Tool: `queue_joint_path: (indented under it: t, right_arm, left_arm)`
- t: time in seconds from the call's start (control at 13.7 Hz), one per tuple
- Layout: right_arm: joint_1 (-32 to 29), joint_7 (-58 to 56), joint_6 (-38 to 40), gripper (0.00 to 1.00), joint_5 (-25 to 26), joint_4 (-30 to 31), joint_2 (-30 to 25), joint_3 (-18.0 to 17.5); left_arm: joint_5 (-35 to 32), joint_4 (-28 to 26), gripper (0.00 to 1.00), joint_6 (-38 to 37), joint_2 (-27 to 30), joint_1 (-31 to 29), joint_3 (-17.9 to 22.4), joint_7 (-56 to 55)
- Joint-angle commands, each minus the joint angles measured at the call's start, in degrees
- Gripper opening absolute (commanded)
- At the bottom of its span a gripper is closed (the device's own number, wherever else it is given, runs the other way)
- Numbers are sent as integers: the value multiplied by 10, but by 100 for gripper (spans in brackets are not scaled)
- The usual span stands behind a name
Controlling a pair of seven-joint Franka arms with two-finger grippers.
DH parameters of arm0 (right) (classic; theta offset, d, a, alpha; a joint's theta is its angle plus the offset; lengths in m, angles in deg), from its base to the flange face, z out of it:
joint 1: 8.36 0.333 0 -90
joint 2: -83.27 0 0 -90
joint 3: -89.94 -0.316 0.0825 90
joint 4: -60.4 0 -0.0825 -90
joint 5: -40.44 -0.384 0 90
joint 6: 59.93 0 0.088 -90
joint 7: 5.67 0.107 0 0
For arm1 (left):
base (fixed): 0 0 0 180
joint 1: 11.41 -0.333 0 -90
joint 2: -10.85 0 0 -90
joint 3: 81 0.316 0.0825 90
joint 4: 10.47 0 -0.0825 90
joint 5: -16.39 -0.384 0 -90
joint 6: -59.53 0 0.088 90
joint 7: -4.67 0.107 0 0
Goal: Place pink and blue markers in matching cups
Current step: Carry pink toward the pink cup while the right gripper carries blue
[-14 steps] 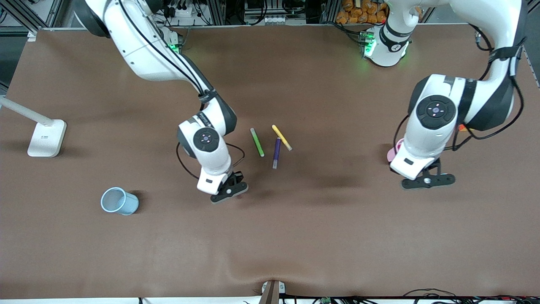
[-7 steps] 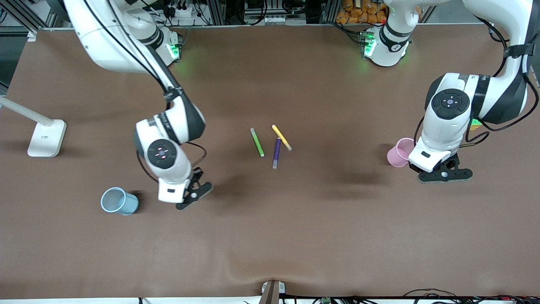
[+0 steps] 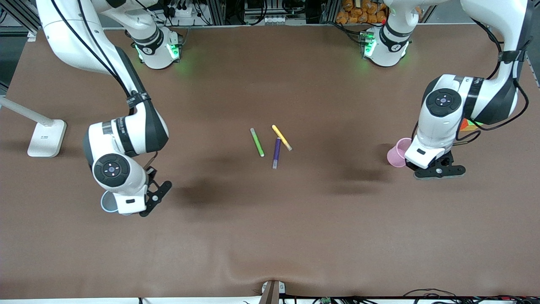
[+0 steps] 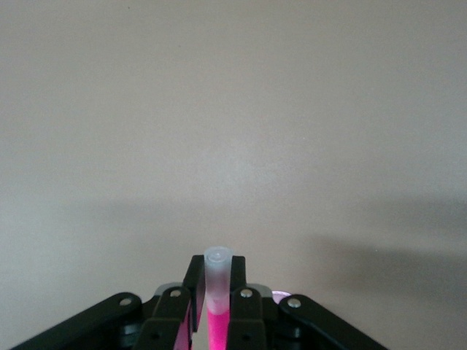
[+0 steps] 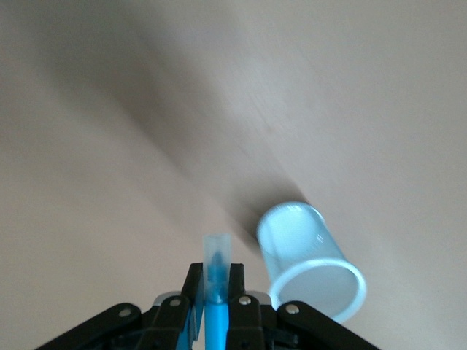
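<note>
Left hand, clamped on the slim magenta-pink marker, hangs beside the pale pink mesh cup. Right hand grips the slim blue marker beside the pale blue mesh cup. Centre each marker over its cup, keep it upright, then release low

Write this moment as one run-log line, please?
left gripper: shut on pink marker, beside pink cup | right gripper: shut on blue marker, above blue cup

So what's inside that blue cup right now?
Nothing can be seen in the blue cup; the right wrist view shows its inside bare. The right tool holds the blue marker just beside it. The cup's bottom is hidden.
</note>
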Motion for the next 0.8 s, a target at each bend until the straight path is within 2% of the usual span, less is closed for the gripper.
queue_joint_path:
  t: [0.0, 0.29, 0.73]
  right_arm:
    - [-4, -17, 16, 0, 63, -8, 2, -3]
    - [-12, -22, 15, 0, 137, -2, 4, -3]
    - [-51, -23, 0, 0, 138, 12, 27, -4]
  left_arm:
    - [-18, -38, 0, 12, 22, -3, -14, -46]
    - [-54, -50, 0, 21, 17, -3, -18, -88]
    - [-75, -62, 0, 31, 10, -2, -18, -119]
